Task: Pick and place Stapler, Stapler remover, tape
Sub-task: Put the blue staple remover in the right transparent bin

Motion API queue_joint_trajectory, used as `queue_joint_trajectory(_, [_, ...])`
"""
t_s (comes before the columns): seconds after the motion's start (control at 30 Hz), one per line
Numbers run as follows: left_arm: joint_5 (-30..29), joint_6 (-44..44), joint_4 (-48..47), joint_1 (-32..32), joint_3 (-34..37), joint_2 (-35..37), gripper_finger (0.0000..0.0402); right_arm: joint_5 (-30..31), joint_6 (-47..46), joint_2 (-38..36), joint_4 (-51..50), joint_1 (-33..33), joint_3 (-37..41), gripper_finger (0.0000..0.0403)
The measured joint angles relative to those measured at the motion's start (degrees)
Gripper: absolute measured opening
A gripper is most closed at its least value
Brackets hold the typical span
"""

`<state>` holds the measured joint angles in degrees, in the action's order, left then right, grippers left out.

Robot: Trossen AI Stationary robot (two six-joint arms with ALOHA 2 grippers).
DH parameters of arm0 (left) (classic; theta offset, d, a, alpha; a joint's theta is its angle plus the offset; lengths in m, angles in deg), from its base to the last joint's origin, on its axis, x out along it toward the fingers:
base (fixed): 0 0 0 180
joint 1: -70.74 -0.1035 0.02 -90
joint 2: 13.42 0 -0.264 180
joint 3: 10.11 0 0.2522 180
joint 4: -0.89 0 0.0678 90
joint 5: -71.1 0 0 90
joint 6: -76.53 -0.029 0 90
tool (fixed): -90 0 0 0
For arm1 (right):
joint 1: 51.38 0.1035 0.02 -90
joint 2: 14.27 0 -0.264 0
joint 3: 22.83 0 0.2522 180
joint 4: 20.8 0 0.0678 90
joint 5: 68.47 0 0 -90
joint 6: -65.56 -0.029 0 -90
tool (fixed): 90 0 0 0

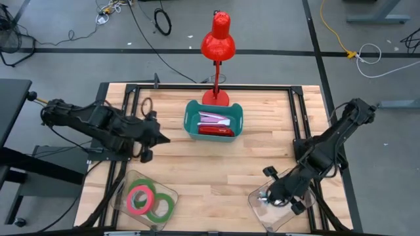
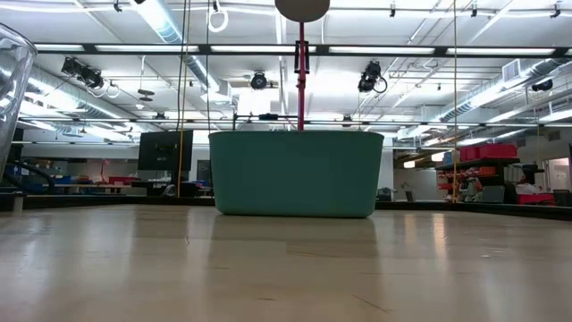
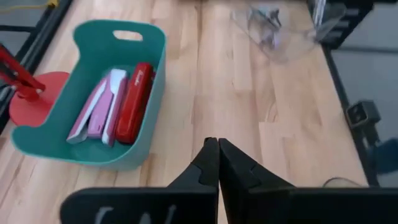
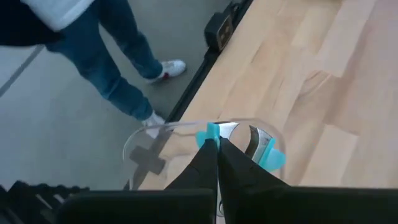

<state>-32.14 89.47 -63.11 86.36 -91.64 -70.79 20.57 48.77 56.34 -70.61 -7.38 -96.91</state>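
Right gripper (image 4: 217, 144) is raised over the clear tray (image 1: 279, 208) at the table's near right corner, fingers pinched on the blue-handled staple remover (image 4: 268, 151), apparently clamping its near handle. Left gripper (image 3: 217, 163) hangs clenched and empty over the left-middle of the table (image 1: 210, 170), pointed toward the teal bin (image 1: 213, 120).

Progress, judging from layout: roughly mid-task.
- Red stapler (image 1: 216, 130) lies in the bin beside a pale pink-and-white stapler (image 1: 214, 120) — looks done.
- Staple remover not in the bin yet, only gripped above its tray.
- Tape rolls (image 1: 149, 200), one red-pink and green ones, sit in the other clear tray (image 1: 167, 191) near left — untouched.

Surface: pale wood butcher-block top in a black frame. Red desk lamp (image 1: 218, 40) stands just behind the bin.

Room: grey floor with loose cables, open workshop with ceiling lights and shelving. A person's jeans and sneakers (image 4: 171, 67) show on the floor off the near edge of the table.
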Motion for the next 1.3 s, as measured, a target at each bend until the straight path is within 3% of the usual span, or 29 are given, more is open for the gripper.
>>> queue_joint_trajectory(0.27, [-0.65,2.5,10.65,-0.02,11.34,10.81,0.0001,-0.07,-1.43,5.18,-0.21,4.23,0.0,0.0])
queue_joint_trajectory(0.53, [-0.37,-0.34,21.85,-0.51,22.01,19.01,0.0001,-2.69,-2.17,10.18,-3.09,7.31,0.0,0.0])
queue_joint_trajectory(0.83, [-0.4,-1.7,23.94,-4.08,29.93,25.5,0.0,-4.6,-1.19,14.7,-3.64,8.31,0.0,0.0])
queue_joint_trajectory(1.0, [0.71,-2.43,30.1,-6.03,35.72,29.25,0.0,-4.47,-0.46,16.22,-3.46,8.29,0.0,0.0])
queue_joint_trajectory(1.3, [2.64,-1.54,33.35,-8.18,41.69,31.66,0.0,-4.42,7.59,21.15,-1.33,8.29,0.0,0.0])
